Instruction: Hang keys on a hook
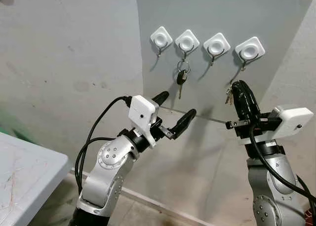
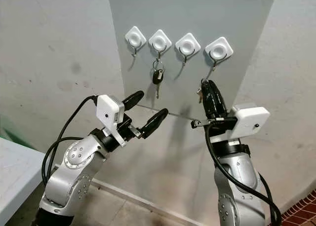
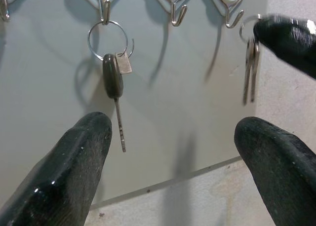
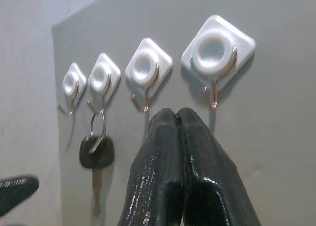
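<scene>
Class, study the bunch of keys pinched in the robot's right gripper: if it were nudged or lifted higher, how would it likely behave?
The bunch of keys dangles loosely below the right gripper, so it would probably swing when moved. The keys look like thin metal, likely stiff and light. Hanging from a small ring, they may twist and shift, making the ring harder to aim at the rightmost hook.

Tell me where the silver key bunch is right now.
The silver key bunch is pinched in the right end effector, just below the rightmost hook on the grey board.
</scene>
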